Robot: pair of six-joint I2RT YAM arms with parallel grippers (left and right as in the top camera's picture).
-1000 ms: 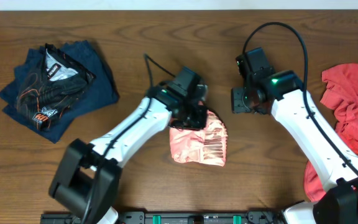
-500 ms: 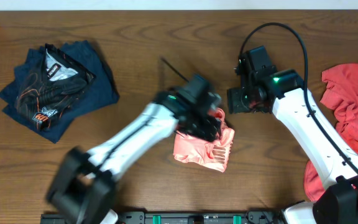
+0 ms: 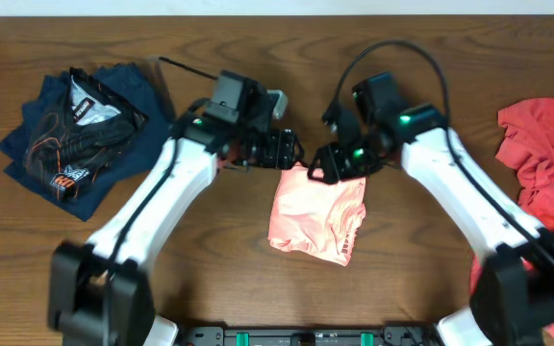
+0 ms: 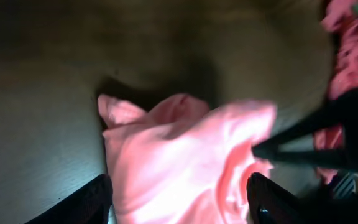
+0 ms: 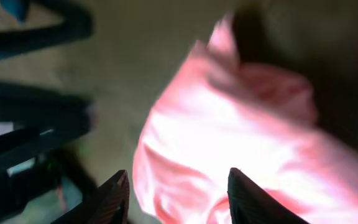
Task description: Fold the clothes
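Left fingers (image 4: 98, 199) straddle salmon-pink shirt (image 3: 317, 213) on brown wooden table (image 3: 229, 279).

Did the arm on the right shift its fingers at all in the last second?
Yes. The right fingers slid left, away from the coral-red shirt at the table's right edge, toward the salmon-pink shirt.

Dim, perhaps motion-blurred wrist views
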